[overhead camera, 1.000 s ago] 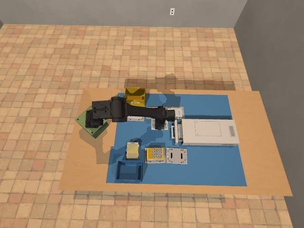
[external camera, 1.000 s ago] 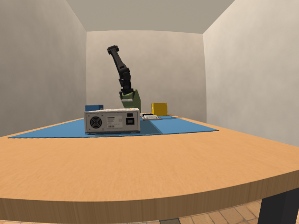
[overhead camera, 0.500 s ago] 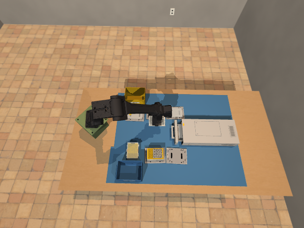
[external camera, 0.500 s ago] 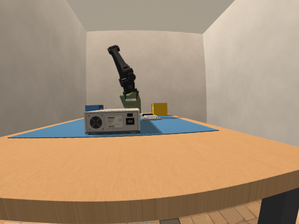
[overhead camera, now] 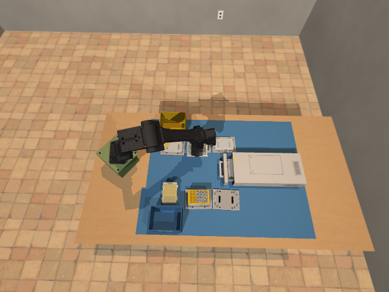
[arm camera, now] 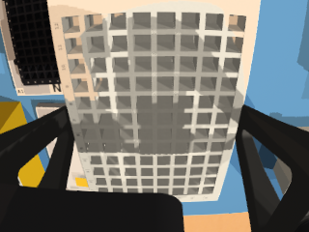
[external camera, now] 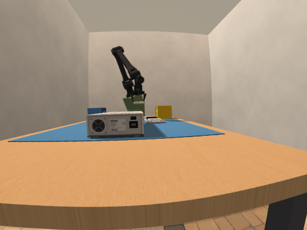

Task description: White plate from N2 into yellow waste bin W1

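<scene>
The hand [arm camera: 154,155] is clamped on the white plate [arm camera: 154,84], a gridded well plate held by its 2 long sides in the air above the blue mat [overhead camera: 267,216], near the yellow waste bin [overhead camera: 172,120] that stands upright at the mat's far edge. In the wrist view a black grid plate [arm camera: 39,26] sits in a white nest beside the held plate, with one letter, "N", legible on a label at its edge. The grey instrument box [overhead camera: 270,170], well apart from the bin on the table [overhead camera: 339,188], carries a patch of dark vent slots on its lid; the writing on its rear panel is too small to read.
</scene>
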Motion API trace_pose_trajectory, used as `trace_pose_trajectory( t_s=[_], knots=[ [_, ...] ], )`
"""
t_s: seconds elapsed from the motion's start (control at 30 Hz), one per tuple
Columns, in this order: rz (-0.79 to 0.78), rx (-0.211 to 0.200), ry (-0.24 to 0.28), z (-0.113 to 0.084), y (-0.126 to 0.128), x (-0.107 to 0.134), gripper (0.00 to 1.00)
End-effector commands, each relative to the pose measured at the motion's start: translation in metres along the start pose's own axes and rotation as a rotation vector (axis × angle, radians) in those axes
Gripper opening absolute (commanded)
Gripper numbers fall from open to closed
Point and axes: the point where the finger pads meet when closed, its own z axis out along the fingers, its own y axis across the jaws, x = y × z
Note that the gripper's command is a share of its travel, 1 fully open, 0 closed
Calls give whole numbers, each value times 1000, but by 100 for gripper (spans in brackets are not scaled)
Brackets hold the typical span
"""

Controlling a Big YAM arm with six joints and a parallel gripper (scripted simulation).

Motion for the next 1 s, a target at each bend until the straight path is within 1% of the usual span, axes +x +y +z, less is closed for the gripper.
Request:
trace_pose_trajectory(
  t_s=[0.0, 0.4, 0.5, 0.53, 0.97],
  knots=[
    [13, 2, 5, 6, 11, 9, 0],
    [13, 2, 5, 5, 37, 28, 0],
    [20, 6, 8, 7, 36, 29, 0],
    [13, 2, 5, 5, 42, 31, 0],
    [13, 2, 4, 5, 70, 51, 0]
  ],
)
